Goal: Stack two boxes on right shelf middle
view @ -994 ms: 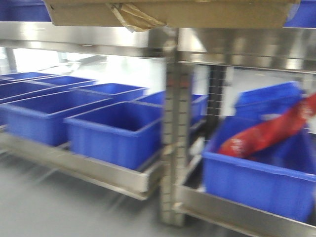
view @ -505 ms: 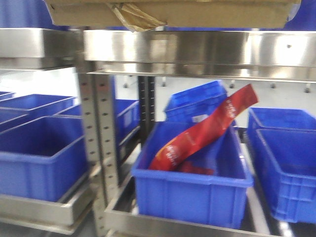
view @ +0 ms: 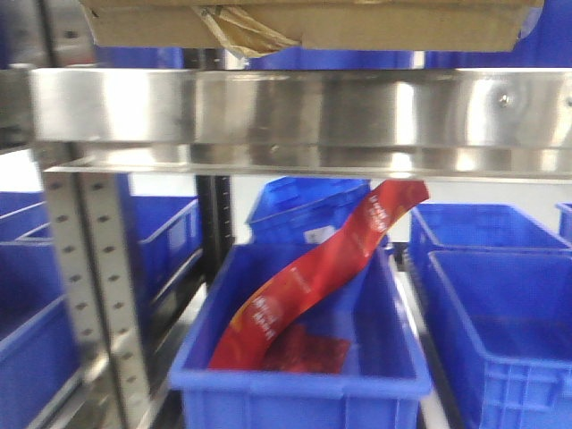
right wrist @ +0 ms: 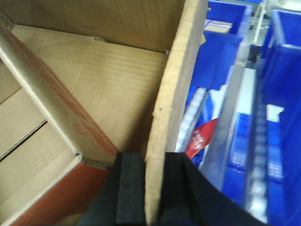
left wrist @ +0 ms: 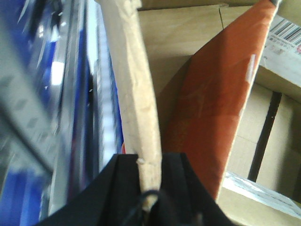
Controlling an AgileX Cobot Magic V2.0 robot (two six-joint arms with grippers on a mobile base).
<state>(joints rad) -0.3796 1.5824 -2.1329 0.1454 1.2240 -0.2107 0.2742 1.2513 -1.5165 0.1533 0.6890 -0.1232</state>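
A plain brown cardboard box (view: 304,22) with a loose strip of yellowish tape fills the top of the front view. It hangs just above the shiny steel front rail of the right shelf middle (view: 268,112), which has a small screw head (view: 506,100). My left gripper (left wrist: 149,162) is shut on one thin wall of the box (left wrist: 134,84). On the opposite wall (right wrist: 174,89), my right gripper (right wrist: 155,160) is shut. Inside the box lies a carton with orange-red sides (left wrist: 216,108) (right wrist: 51,94). I cannot make out a second plain box.
Under the rail sit blue plastic bins; the nearest bin (view: 295,389) holds a long red packet (view: 313,277). More bins stand at the right (view: 500,295) and left (view: 27,357). A perforated steel post (view: 89,286) rises at the left.
The view has swung right along the shelving: the post slid from mid-frame to the left, and the rail and the red-packet bin now sit centred and closer. The box stays held.
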